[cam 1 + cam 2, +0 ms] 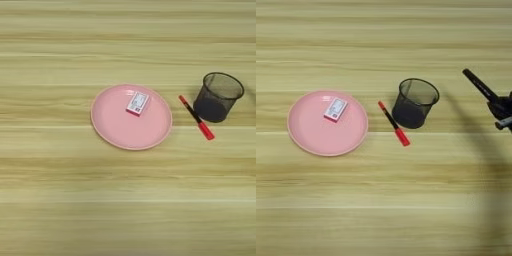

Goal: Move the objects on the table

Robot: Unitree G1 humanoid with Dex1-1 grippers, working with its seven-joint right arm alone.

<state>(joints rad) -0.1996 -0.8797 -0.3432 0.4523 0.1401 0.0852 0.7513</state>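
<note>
Your pink plate (131,117) sits near the middle of the table (60,200), flat on the light wood. On it, toward its twelve-to-one o'clock rim, lies the small white box with red print (138,103), wholly inside the plate and slightly skewed.

At about three o'clock from the plate, just clear of its rim, you have the marker pen (196,117). It lies flat on the wood and runs diagonally, its thin end toward ten o'clock and its fat red cap toward four o'clock; the body between is dark. Just beside the pen, at its two o'clock side, stands a black mesh cup (218,96), upright, mouth open upward, very close to the pen's shaft; you cannot tell whether they touch.

Your right gripper (491,97) shows only in the right eye view, at the three o'clock edge, well apart from the cup and hovering over bare wood. One long black finger (479,85) points toward ten o'clock. You cannot tell whether the hand is spread or closed, and nothing visible is in its grasp.
</note>
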